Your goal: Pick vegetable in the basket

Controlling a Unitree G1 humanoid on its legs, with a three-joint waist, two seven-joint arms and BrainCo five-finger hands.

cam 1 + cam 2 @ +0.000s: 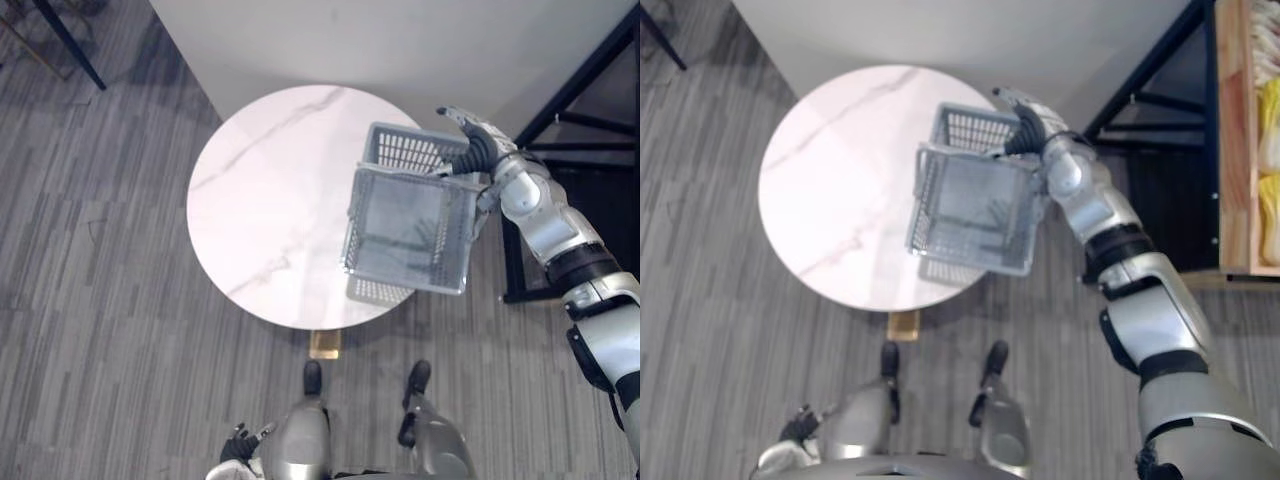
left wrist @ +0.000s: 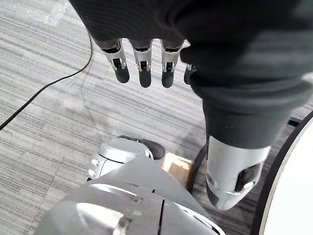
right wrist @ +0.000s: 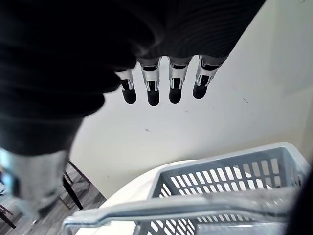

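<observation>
The basket [image 1: 410, 150] is at the right side of the round marble table [image 1: 270, 190]. That table is the biggest thing you're working around, and its white top is lying bare beside the basket. Off to your right, a dark-framed wooden shelf [image 1: 1232, 150] is showing yellow goods [image 1: 1268, 110]. I can't tell what they are, but I'm guessing that's where you're heading for a vegetable.

Now the basket itself: it's upright, with the open side facing up, and the mesh bottom is showing nothing inside. Its handle [image 3: 186, 204] is crossing under your right hand [image 1: 478, 140]. That hand is reaching out flat, fingers straight and side by side, not curling round the bar. As for the load, I can't tell exactly where it's resting, whether on the table, the base of the hand or the wrist. Your left hand [image 2: 145, 68] is hanging by the leg with fingers straight and loose, holding nothing. I'd say it's free for the picking.
</observation>
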